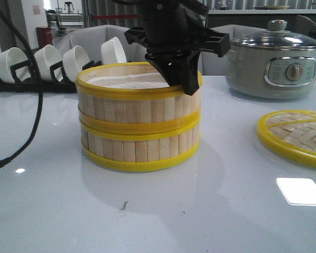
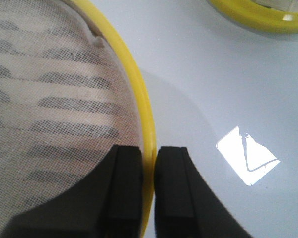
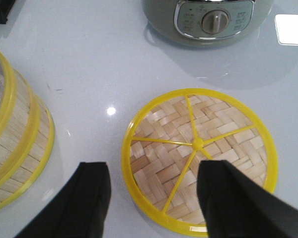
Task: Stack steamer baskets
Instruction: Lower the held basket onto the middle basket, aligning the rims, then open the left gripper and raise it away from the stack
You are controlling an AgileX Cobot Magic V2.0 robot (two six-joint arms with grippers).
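On the stacked steamer baskets point(image 1: 139, 118), your left gripper point(image 2: 149, 183) pinches the top rim; release next, then fetch the lid point(image 3: 198, 156) with the spread right gripper point(image 3: 151, 198).

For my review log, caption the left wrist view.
Left gripper pinching the yellow rim of the top bamboo steamer basket, white mesh liner inside.

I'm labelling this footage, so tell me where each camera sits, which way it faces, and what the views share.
Front view: low at the table's edge, facing forward at the stacked steamer baskets; the left gripper shows.
Left wrist view: on the left arm, looking down; its fingers straddle the top basket's rim.
Right wrist view: on the right arm, looking down at the lid; the right gripper is open.
All three show the baskets and the lid.
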